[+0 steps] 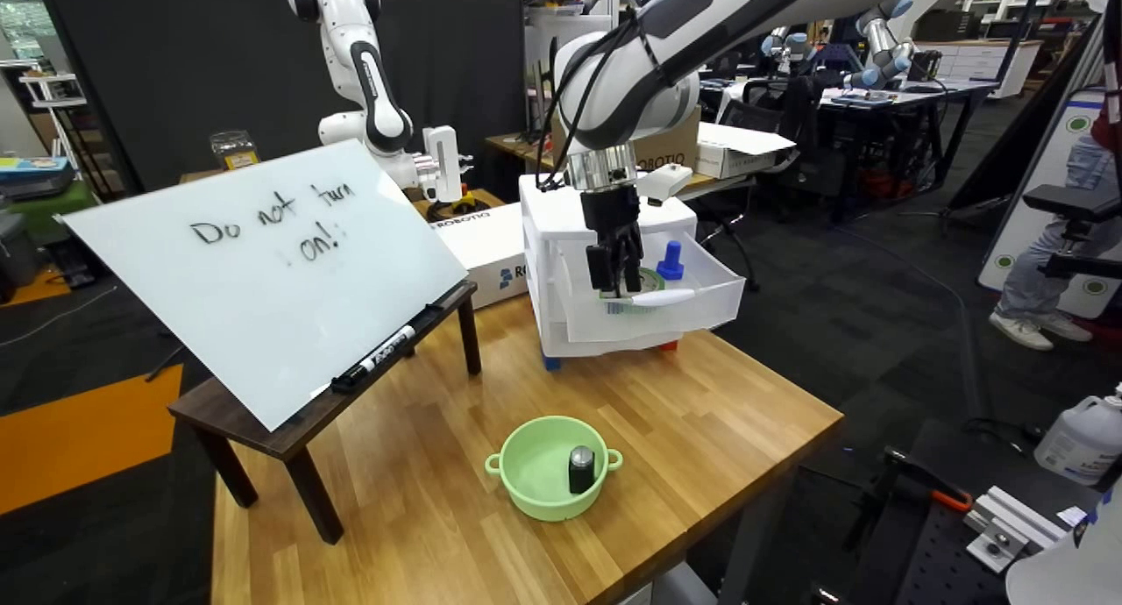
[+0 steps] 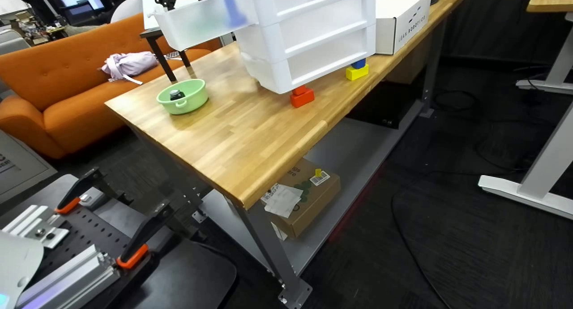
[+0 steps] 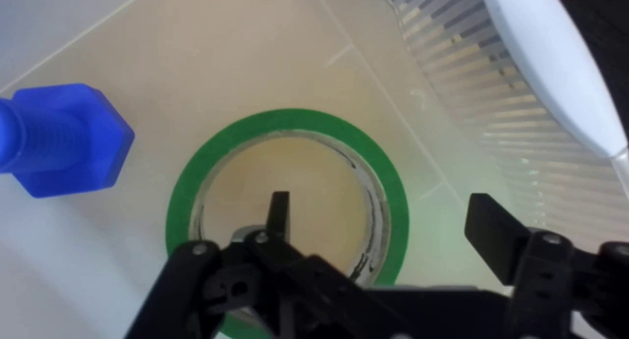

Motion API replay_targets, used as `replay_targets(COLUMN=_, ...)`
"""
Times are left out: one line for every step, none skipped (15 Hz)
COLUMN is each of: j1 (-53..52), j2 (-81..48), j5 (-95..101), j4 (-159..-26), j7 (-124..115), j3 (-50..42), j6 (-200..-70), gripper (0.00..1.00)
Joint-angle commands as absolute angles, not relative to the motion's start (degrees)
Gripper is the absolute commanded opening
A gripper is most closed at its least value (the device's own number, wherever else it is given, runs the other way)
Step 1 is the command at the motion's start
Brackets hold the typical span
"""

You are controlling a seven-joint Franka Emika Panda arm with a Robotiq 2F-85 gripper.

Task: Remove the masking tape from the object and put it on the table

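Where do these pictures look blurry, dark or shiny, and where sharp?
Wrist view: soft overall, the blue bolt and green tape roll slightly blurred, the gripper nearly black; in an exterior view, the drawer's frosted wall smears that bolt into a vague blue patch, and the table has a pale sheen; in an exterior view, the whiteboard lettering is legible.

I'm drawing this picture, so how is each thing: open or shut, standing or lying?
Drawer: pulled open
Gripper: open
Green tape: lying flat in the drawer, not gripped
Blue bolt: standing upright in the drawer
Green bowl: upright, dark thing inside
Whiteboard: slanted, written on
Marker: lying at the whiteboard's lower edge
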State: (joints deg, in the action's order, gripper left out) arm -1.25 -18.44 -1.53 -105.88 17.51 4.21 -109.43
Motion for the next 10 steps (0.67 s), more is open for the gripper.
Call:
replay_targets(j1=-0.53, j2=-18.32, j5=-3.16, j4=-105.41, j7=19.68, j3=4.73, j6=-110.02, gripper=0.6)
replay_targets(j1=-0.5, j2=-18.31, j5=-3.28, j4=-105.36, j7=19.82, j3=4.73, j6=-110.05, gripper=0.54)
replay_targets(j1=-0.49, j2=-18.28, j5=-3.42, j4=-105.35, j7=19.91, j3=4.75, j6=-110.07, gripper=0.46)
replay_targets(j1=-0.48, j2=-18.28, j5=-3.49, j4=-105.31, j7=19.98, j3=4.74, j6=-110.0, gripper=0.4)
replay_targets(j1=-0.44, j2=-18.29, j5=-3.6, j4=-105.27, j7=20.06, j3=4.73, j6=-109.94, gripper=0.32)
replay_targets(j1=-0.42, j2=-18.27, j5=-3.72, j4=-105.27, j7=20.12, j3=4.74, j6=-109.92, gripper=0.27)
replay_targets(j1=-0.42, j2=-18.26, j5=-3.8, j4=-105.26, j7=20.13, j3=4.74, j6=-109.88, gripper=0.18)
replay_targets(j1=-0.43, j2=-18.24, j5=-3.84, j4=-105.26, j7=20.09, j3=4.73, j6=-109.87, gripper=0.12)
replay_targets(j1=-0.47, j2=-18.16, j5=-3.84, j4=-105.29, j7=19.99, j3=4.72, j6=-109.87, gripper=0.05)
replay_targets(j1=-0.54, j2=-18.04, j5=-3.82, j4=-105.35, j7=19.81, j3=4.7, j6=-109.87, gripper=0.01)
